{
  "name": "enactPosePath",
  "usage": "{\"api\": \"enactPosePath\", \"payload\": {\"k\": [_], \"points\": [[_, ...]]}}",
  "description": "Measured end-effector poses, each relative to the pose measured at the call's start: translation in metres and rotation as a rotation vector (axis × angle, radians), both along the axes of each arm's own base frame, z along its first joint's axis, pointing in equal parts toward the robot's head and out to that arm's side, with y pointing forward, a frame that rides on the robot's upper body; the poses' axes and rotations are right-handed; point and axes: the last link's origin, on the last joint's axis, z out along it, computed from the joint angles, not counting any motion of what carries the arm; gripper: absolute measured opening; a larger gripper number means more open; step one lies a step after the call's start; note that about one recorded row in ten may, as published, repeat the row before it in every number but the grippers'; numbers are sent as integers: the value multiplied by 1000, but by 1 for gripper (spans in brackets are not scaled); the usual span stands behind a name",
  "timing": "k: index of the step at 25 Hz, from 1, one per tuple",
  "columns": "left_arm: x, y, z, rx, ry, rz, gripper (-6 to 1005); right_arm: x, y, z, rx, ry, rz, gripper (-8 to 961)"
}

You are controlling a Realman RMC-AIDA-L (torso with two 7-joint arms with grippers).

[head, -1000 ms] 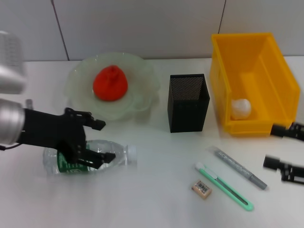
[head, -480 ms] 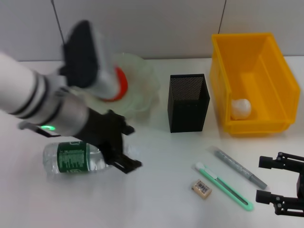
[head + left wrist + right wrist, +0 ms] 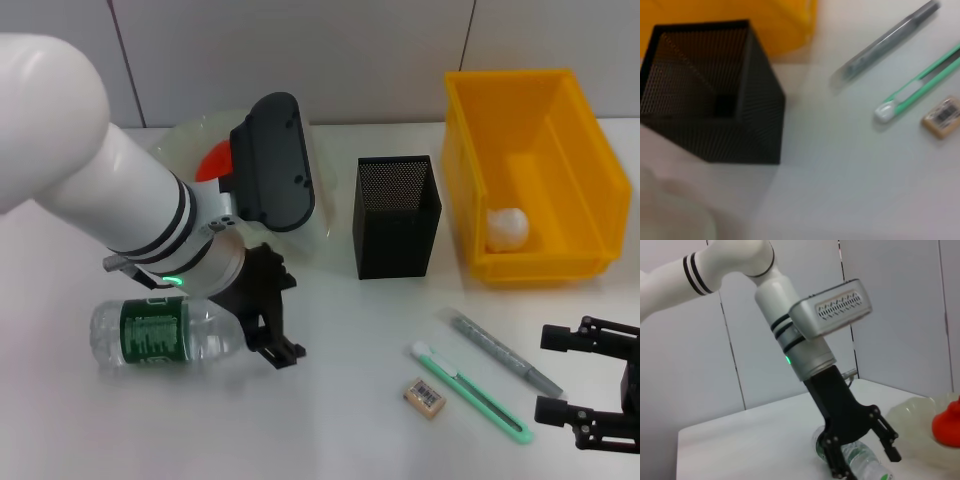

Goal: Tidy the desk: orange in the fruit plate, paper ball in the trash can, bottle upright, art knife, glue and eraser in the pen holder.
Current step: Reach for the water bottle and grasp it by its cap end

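Lying on its side at about eight o'clock on the desk, the bottle [image 3: 165, 333] has its cap end pointing toward the middle, and the left gripper [image 3: 272, 318] sits over that end with its jaws spread to either side of the neck, not pinching it so far as I can see. The clear plastic looks thin and smooth, so I judge it light, slippery and easy to dent. A hold on the stiffer shoulder just below the cap should slide less than one on the labelled belly, and a round body is likely to roll if nudged sideways.

The orange [image 3: 212, 162] shows partly behind the left arm, already in the plate [image 3: 318, 195] at eleven o'clock. A paper ball [image 3: 507, 228] lies inside the yellow bin [image 3: 478, 140] at two o'clock. The black mesh cup [image 3: 396, 216] stands upright at centre. At five o'clock lie the knife [image 3: 470, 392], a grey pen-shaped stick [image 3: 505, 353] that may be the glue, and the eraser [image 3: 424, 396], each apart from the others. The right gripper [image 3: 575, 378] waits with jaws apart at four o'clock, empty.
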Motion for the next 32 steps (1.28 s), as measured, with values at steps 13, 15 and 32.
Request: {"api": "enactPosePath", "payload": {"k": [13, 15, 32], "points": [[-28, 10, -8, 46, 78, 8, 835, -4, 2, -6, -26, 35, 0, 765], [-26, 11, -10, 47, 78, -4, 835, -4, 3, -7, -28, 36, 3, 765], [-23, 5, -16, 26, 96, -32, 645, -4, 2, -9, -32, 56, -9, 765]]}}
